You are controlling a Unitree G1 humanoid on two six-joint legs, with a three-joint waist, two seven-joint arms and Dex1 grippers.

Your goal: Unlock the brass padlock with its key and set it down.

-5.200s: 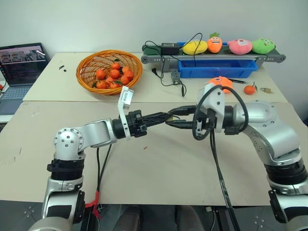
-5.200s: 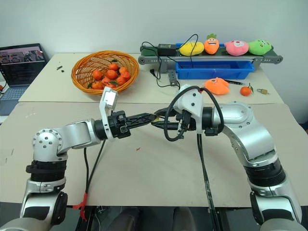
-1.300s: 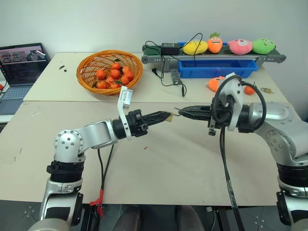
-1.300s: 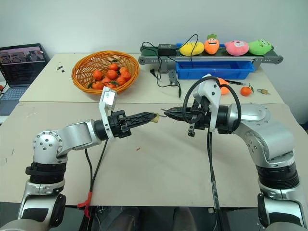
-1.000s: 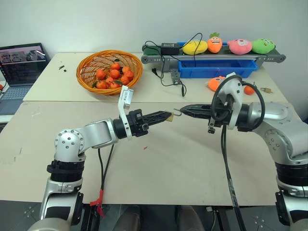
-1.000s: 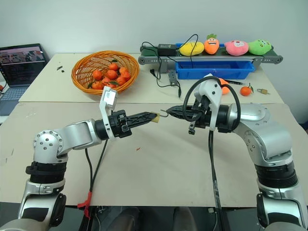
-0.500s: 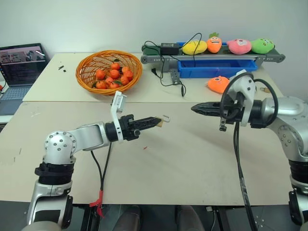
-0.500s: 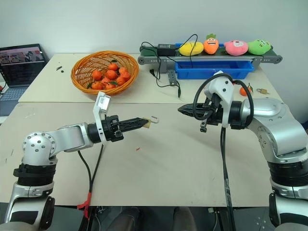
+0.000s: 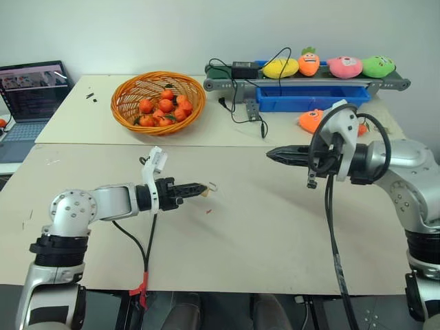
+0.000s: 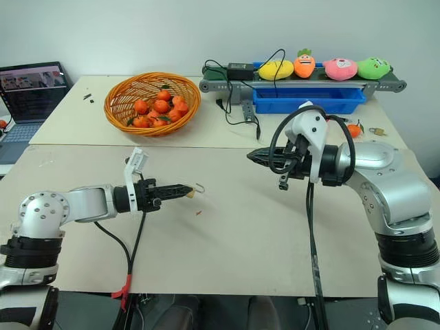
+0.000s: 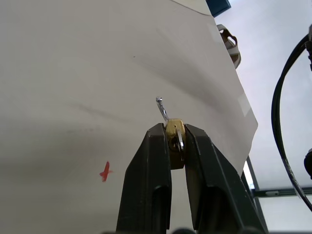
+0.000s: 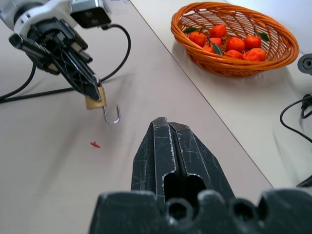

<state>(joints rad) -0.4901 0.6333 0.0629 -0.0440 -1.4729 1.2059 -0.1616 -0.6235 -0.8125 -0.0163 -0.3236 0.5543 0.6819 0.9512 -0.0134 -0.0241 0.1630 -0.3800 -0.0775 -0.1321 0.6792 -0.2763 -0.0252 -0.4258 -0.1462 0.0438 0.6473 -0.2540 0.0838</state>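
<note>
- Beige tabletop [image 9: 261, 234] fills the near ground, with a small red mark [image 9: 208, 211] on it just nearer than the left gripper's tip.
- Left gripper [image 9: 199, 190] hangs low over the table, close above that red mark; half a second ago it was higher and further toward the middle, and five seconds ago it met the right gripper tip to tip.
- Its two black fingers [image 11: 156, 165] are clamped on the brass padlock [image 11: 174, 139], which sits between their tips just above the red mark.
- Silver shackle [image 12: 112, 116] of the padlock stands swung open like a hook, free at one end, as it already did a second ago.
- Right gripper [image 10: 256, 156] is held well apart from the padlock, beyond the red mark and to its right, fingers pressed together with nothing visible between them; it has hardly shifted over the last half second.
- Far beyond the red mark sits an orange basket [image 9: 130, 117] of tangerines.
- To the right of that basket stands a small conveyor [image 9: 302, 82] carrying plush toys [image 9: 344, 67], with a blue tray [image 9: 309, 100] beneath.
</note>
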